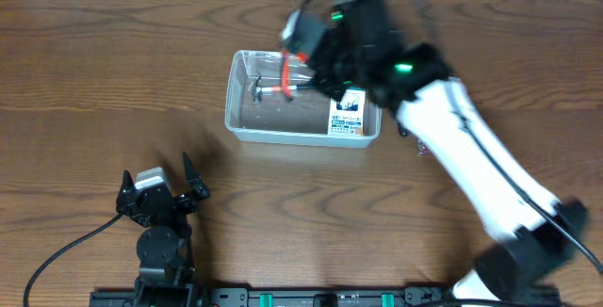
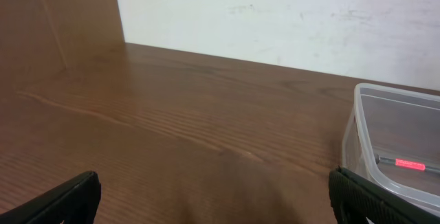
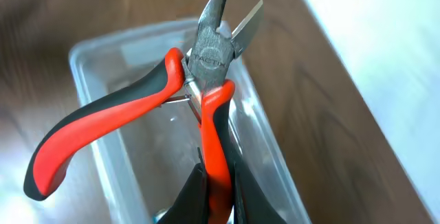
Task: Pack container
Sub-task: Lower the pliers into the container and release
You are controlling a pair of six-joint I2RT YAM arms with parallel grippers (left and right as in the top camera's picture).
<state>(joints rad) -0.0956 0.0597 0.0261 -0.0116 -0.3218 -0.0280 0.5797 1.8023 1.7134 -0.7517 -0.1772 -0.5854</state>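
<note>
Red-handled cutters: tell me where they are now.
In the right wrist view, centre frame: the cutters are pinched by one handle in the right gripper, held above the clear container.

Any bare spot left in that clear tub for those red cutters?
Yes: the container is bare along its near wall, between the thin tool at the far left and the blue-and-white box at the right end. The right end effector holds the cutters over the middle.

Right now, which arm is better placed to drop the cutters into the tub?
Right. The right tool is shut on one red handle of the cutters, held over the tub. The left tool sits open and empty, well apart from the tub.
</note>
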